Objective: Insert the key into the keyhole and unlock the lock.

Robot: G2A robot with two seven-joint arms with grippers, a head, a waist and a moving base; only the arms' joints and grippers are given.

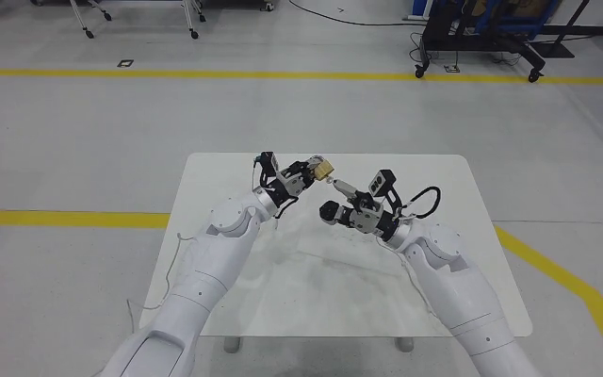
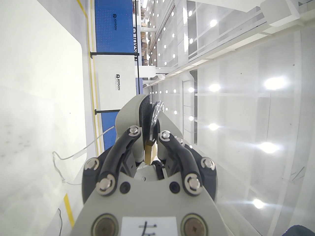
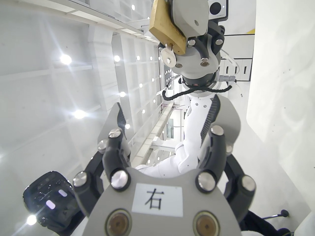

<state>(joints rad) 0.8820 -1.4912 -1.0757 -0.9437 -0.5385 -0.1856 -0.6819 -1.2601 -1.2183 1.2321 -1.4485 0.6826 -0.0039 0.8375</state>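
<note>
- Open hall floor (image 1: 188,122) crossed by yellow lines (image 1: 283,73); white table (image 1: 330,292) under both raised arms.
- Left gripper (image 2: 150,126): fingers closed tight on the brass padlock (image 3: 165,25); it is held in the air over the table's far half, keyhole end turned toward the other arm; a finger partly hides the shackle, so I cannot tell whether it has sprung.
- Right gripper (image 3: 167,114): fingers spread wide, nothing between them; near the padlock but apart from it.
- Key (image 3: 168,56): blade in the keyhole; only the round silver head sticks out of the padlock's bottom edge; nothing holds it.
- Judgement: insertion looks done, the turn not yet made; bring the open fingers square onto the flat faces of the key head; pinch close to the lock body; rotate about the blade's own line with no sideways push; the left grip must resist the twist, or the padlock may spin with the key.
</note>
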